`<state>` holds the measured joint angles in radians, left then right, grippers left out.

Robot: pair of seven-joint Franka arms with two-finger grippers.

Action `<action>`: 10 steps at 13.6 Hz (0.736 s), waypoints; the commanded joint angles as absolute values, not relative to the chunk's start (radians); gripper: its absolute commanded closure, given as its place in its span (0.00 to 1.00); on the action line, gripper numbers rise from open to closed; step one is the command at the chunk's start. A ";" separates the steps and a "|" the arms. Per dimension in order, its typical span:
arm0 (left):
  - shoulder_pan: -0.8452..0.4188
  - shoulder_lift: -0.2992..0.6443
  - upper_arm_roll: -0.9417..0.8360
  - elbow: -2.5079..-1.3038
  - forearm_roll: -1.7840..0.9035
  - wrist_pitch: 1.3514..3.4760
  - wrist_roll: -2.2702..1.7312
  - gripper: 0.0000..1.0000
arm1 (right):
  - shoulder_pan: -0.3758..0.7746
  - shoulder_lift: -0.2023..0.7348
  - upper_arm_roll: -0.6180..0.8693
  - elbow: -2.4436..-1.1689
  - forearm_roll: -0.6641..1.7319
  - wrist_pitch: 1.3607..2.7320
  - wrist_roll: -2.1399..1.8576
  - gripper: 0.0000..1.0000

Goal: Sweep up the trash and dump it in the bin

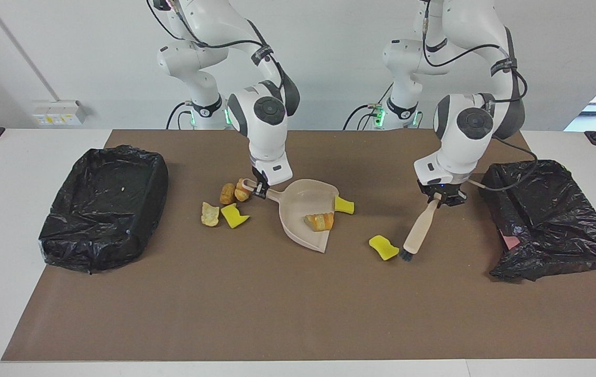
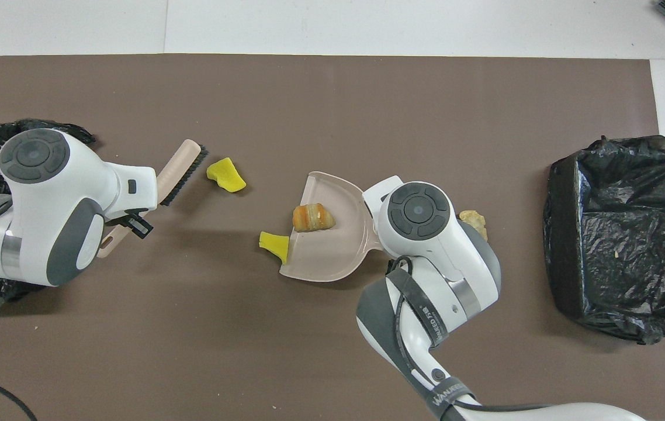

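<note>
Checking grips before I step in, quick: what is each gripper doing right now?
Left gripper: shut on the brush handle, over the mat.
Right gripper: shut on the dustpan handle.

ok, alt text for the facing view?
Right gripper holds the beige dustpan by its handle, a bread lump inside; left gripper holds a brush beside a yellow sponge chunk. Black-lined bins flank the mat.

Light was bright, even and diffuse in both views. Soft shadows lay on the mat under each arm. The black bags showed small glints on their creases. Both views were sharp throughout, with no motion blur or visible edge distortion.
</note>
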<state>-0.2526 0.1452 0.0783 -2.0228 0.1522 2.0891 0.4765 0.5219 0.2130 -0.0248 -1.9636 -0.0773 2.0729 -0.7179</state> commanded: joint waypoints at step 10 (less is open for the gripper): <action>-0.377 0.077 0.054 -2.154 0.170 2.100 0.353 1.00 | 0.518 0.222 -0.021 -1.957 -0.051 2.088 -0.736 1.00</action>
<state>-0.3244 0.1416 0.0445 -2.0913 0.1624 2.0962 0.4240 0.5219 0.2165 -0.0247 -1.9636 -0.0759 2.0780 -0.7179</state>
